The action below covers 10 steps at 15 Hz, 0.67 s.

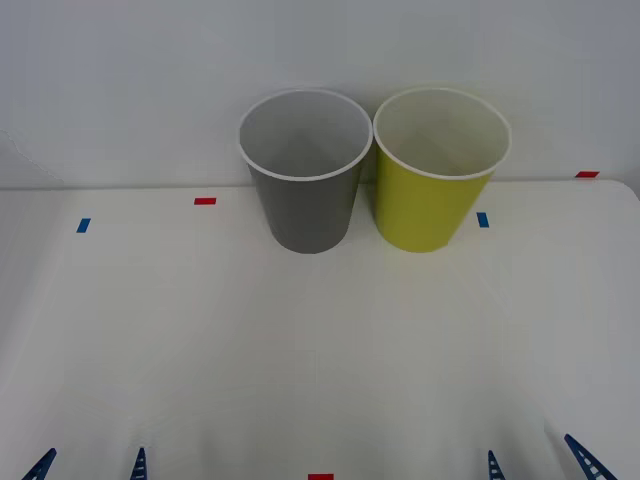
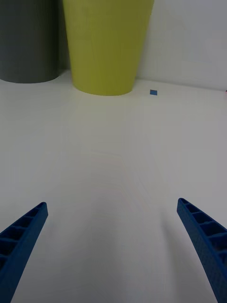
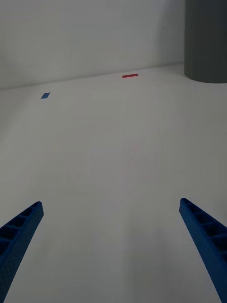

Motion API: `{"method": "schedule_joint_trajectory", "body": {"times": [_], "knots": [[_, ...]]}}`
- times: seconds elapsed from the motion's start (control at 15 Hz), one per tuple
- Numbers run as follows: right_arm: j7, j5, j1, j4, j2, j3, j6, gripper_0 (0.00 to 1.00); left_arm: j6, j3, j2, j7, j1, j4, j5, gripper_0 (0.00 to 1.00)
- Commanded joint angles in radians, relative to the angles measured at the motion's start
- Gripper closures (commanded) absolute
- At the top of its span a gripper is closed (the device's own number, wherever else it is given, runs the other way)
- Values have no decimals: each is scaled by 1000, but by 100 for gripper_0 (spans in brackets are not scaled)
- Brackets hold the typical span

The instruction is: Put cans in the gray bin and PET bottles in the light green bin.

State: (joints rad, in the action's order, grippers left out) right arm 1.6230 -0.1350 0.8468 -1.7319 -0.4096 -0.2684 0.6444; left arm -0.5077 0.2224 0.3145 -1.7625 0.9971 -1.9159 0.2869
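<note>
The gray bin (image 1: 305, 170) stands upright at the back of the white table, with the light green bin (image 1: 438, 170) right beside it on its right. What I see of both insides is pale and bare. My left gripper (image 1: 90, 468) sits open at the near left edge of the table. My right gripper (image 1: 540, 462) sits open at the near right edge. Nothing is between either pair of fingers. The right wrist view shows the light green bin (image 2: 108, 45) and the gray bin (image 2: 28, 40) ahead. The gray bin (image 3: 206, 40) also shows in the left wrist view. The cans and PET bottles are out of view.
Small tape marks lie on the table (image 1: 300, 340): a red mark (image 1: 205, 201) and a blue mark (image 1: 83, 225) at the back left, a blue mark (image 1: 483, 219) and a red mark (image 1: 587, 174) at the back right, a red mark (image 1: 320, 477) at the near edge. A white wall stands behind the bins.
</note>
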Motion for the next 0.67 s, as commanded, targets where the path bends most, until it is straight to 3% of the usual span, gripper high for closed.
{"method": "schedule_joint_trajectory", "body": {"times": [0.07,0.67], "knots": [[0,0,0,0,0,0,0,5,0,0,0,0,0,0,0,0],[0,0,0,0,0,0,0,6,0,0,0,0,0,0,0,0]]}}
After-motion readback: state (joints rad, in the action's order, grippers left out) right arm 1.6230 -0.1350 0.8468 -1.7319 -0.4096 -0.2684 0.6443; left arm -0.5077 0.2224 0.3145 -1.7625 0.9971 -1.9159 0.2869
